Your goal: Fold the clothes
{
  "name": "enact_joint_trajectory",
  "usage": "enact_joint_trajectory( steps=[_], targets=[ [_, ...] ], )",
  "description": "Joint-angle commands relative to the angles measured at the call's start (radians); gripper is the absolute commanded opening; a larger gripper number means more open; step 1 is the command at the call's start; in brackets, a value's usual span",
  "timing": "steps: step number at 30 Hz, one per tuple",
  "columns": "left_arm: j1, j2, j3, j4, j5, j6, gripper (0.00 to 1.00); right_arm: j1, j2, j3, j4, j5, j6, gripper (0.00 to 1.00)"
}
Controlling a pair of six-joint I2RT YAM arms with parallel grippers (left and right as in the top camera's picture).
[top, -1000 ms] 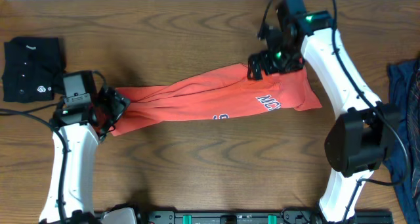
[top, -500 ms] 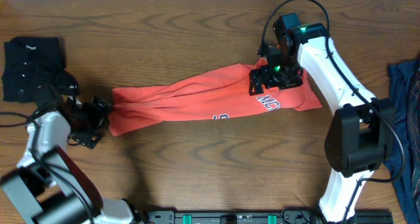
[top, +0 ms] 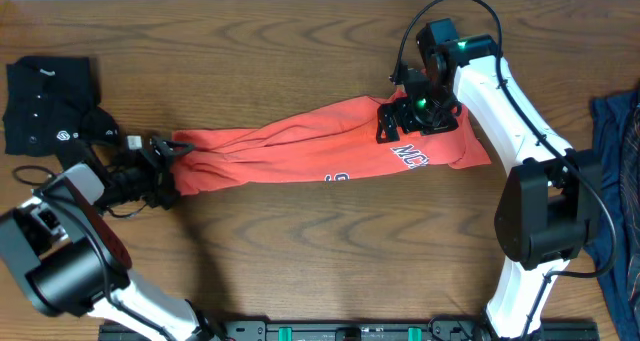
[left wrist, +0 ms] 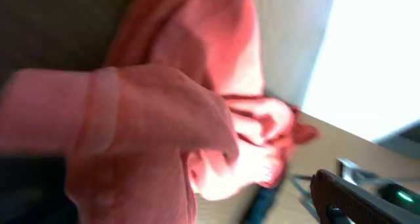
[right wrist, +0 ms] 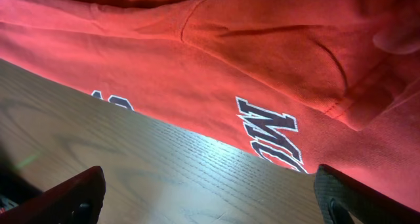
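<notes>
Coral-red T-shirt [top: 300,151] lies bunched at centre. Right gripper [top: 388,121] over its two o'clock part, jaws apart; left gripper [top: 165,169] at its nine o'clock end, jaws not clear.

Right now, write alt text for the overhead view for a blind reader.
A coral-red T-shirt lies stretched in a rumpled band across a wooden table. The left hand is at its left end and the open right hand over its upper right edge. A folded black garment lies far left, a dark blue garment at the right edge.
</notes>
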Motion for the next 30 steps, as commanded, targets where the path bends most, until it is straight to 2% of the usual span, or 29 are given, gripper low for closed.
enact_joint_trajectory(
  steps=[1, 6, 9, 11, 13, 16, 17, 19, 20, 21, 22, 30],
  targets=[
    [-0.005, 0.113, -0.033, 0.01, -0.022, 0.052, 0.98, 0.004, -0.023, 0.021, 0.002, -0.018, 0.006, 0.99],
    [-0.006, 0.134, -0.032, 0.033, 0.0, 0.055, 0.98, 0.004, -0.023, 0.034, -0.002, -0.018, 0.006, 0.99],
    [-0.013, 0.134, -0.032, 0.072, 0.061, 0.043, 0.89, 0.004, -0.023, 0.04, -0.002, -0.019, 0.006, 0.99],
    [-0.02, 0.134, -0.032, 0.081, 0.074, 0.018, 0.88, 0.004, -0.023, 0.046, -0.006, -0.019, 0.006, 0.99],
    [-0.023, 0.134, -0.032, 0.08, 0.075, 0.016, 0.74, 0.004, -0.023, 0.054, -0.016, -0.019, 0.006, 0.99],
    [-0.02, 0.134, -0.03, 0.087, 0.073, 0.016, 0.41, 0.003, -0.023, 0.064, -0.031, -0.018, 0.006, 0.99],
    [-0.016, 0.134, -0.027, 0.093, 0.074, 0.016, 0.37, 0.003, -0.024, 0.068, -0.036, -0.018, 0.005, 0.99],
    [-0.014, 0.134, -0.021, 0.102, 0.074, 0.015, 0.33, 0.004, -0.025, 0.069, -0.036, -0.018, 0.006, 0.99],
    [-0.014, 0.134, -0.016, 0.102, 0.074, 0.007, 0.26, 0.004, -0.026, 0.071, -0.04, -0.018, 0.006, 0.99],
    [-0.014, 0.134, -0.013, 0.102, 0.074, -0.001, 0.13, 0.004, -0.026, 0.073, -0.043, -0.018, 0.006, 0.99],
    [-0.014, 0.134, -0.01, 0.102, 0.074, -0.011, 0.08, 0.004, -0.026, 0.074, -0.045, -0.018, 0.006, 0.99],
    [-0.026, 0.06, -0.001, 0.065, 0.057, -0.013, 0.07, 0.004, -0.027, 0.076, -0.042, -0.018, 0.005, 0.99]
  ],
)
